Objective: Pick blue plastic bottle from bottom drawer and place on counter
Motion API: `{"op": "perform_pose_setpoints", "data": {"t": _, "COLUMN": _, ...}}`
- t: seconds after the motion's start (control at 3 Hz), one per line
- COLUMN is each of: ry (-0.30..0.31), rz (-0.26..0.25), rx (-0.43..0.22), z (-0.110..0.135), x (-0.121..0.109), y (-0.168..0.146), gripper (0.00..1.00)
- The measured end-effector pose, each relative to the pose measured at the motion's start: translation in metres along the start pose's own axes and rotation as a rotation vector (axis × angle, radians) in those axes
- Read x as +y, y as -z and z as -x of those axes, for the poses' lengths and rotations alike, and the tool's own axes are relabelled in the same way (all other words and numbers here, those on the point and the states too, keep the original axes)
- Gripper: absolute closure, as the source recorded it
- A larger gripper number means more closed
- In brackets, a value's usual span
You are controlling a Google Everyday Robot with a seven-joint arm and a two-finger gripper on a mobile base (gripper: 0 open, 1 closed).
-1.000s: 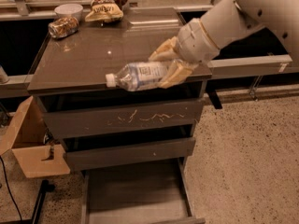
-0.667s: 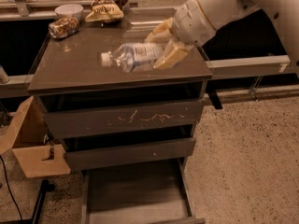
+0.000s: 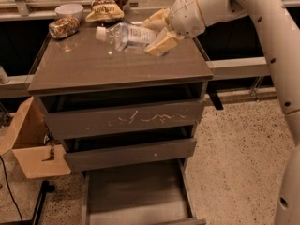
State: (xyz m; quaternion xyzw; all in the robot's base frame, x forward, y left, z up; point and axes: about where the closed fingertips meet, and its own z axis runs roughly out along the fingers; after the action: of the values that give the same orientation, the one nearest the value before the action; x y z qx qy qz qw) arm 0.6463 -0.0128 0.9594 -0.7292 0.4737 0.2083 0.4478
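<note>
The blue plastic bottle [image 3: 124, 35], clear with a white cap and a pale label, lies on its side with the cap pointing left, held just above the back of the counter [image 3: 108, 67]. My gripper [image 3: 157, 32] comes in from the right on a white arm and is shut on the bottle's base end, with cream fingers [image 3: 161, 43] above and below it. The bottom drawer [image 3: 136, 193] is pulled open at the foot of the cabinet and its grey floor is bare.
A shiny metallic can [image 3: 64, 26], a white bowl [image 3: 69, 11] and a snack bag [image 3: 107, 7] sit along the counter's back left. A cardboard box [image 3: 30, 144] stands on the floor left of the cabinet. The scratched drawer front [image 3: 126, 118] is closed.
My gripper has carried the bottle up and back over the counter, from near its front right edge towards its rear middle.
</note>
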Motion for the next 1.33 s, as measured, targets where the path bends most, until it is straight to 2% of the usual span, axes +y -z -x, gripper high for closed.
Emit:
{"op": "perform_pose_setpoints", "data": {"t": 0.33, "ry": -0.041, "rz": -0.054, "rx": -0.076, "z": -0.014, "x": -0.012, "y": -0.010, "gripper": 1.00}}
{"op": "perform_pose_setpoints", "data": {"t": 0.67, "ry": -0.074, "rz": -0.086, "rx": -0.107, "z": -0.028, "x": -0.015, "y": -0.019, "gripper": 1.00}}
{"op": "perform_pose_setpoints", "data": {"t": 1.0, "ry": -0.052, "rz": -0.060, "rx": -0.026, "z": -0.035, "x": -0.015, "y": -0.027, "gripper": 1.00}}
{"op": "perform_pose_setpoints", "data": {"t": 1.33, "ry": -0.006, "rz": 0.001, "rx": 0.121, "z": -0.041, "x": -0.016, "y": -0.033, "gripper": 1.00}}
